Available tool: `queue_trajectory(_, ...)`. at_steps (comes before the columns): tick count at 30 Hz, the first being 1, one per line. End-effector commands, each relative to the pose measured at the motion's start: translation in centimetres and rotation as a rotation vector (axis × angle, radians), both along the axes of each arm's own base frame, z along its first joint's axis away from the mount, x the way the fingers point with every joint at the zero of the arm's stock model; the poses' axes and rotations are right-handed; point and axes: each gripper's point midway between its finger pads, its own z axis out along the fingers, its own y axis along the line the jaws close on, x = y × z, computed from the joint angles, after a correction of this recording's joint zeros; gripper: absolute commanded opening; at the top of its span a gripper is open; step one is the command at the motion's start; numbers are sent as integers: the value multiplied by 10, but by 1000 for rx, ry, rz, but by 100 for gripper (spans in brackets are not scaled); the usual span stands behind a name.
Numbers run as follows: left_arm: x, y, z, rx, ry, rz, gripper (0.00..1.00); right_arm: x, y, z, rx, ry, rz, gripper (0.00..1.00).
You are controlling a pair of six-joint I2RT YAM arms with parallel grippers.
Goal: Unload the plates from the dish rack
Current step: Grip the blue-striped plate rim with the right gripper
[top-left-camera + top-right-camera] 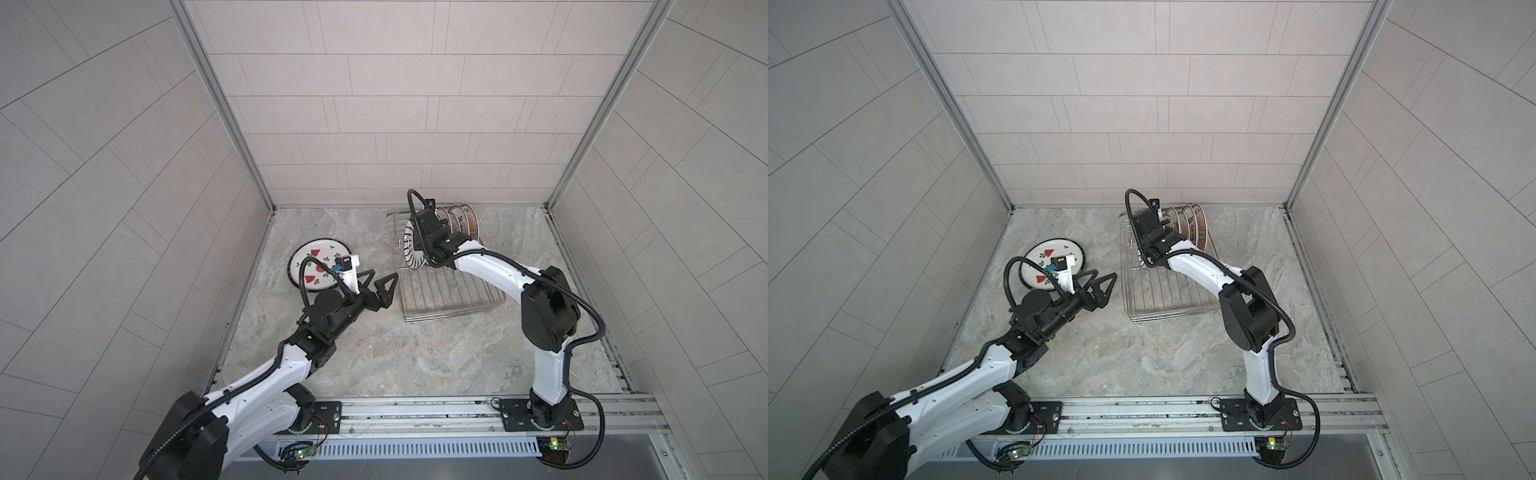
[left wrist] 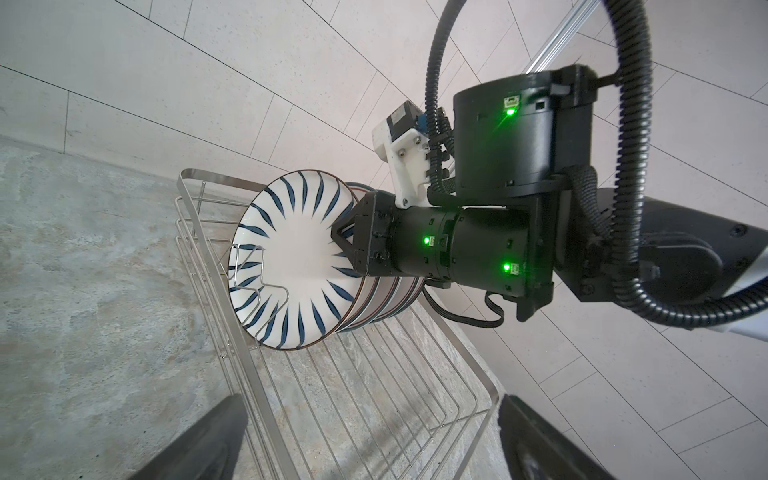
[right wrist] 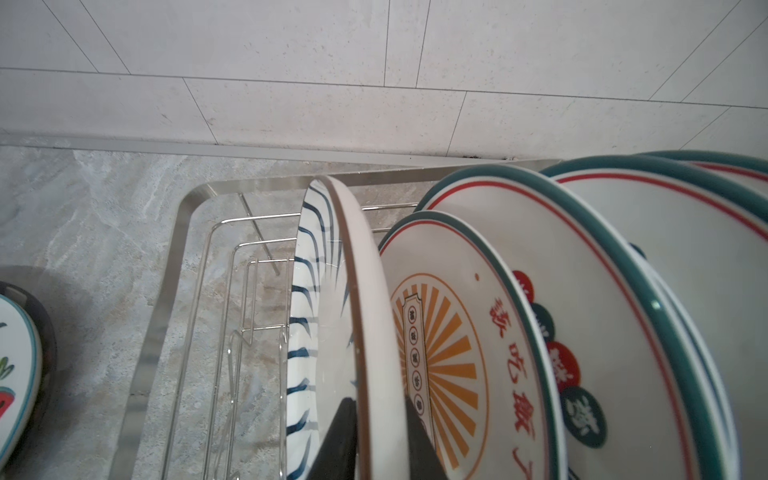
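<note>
- step in hand looks like grabbing plate number two: the right pincer sits astride the rim of the striped plate, one finger on the patterned face and one on the back; as far as I can see it's squeezed right in on that rim, so I'd call it a grip
- that plate stands on edge in the dish rack, at the end of the row, with a wire prong in front of its face; just behind it sit the sunburst plate and a few green-rimmed plates, all upright and packed close
- the watermelon plate lies flat on the tabletop, well apart from the rack; so one out, the rest to go
- left pincer hangs wide open and empty above the tabletop, between that plate and the rack
- next move, my guess: lift straight up so the plate clears the prong without dragging its neighbour; then carry it over by the watermelon one; glazed rim could slip, so go slow
</note>
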Motion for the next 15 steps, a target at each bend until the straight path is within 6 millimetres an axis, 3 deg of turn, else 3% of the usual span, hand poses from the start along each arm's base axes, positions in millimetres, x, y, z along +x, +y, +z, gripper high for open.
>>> queue_trajectory(1,-2,0,2,4,-20,0,100,1,-5,-5,-44,-1,-34,16)
queue_trajectory(15,-1,3,2,-2,-14,16,100,-12,-4,40,-32,-100,-35,13)
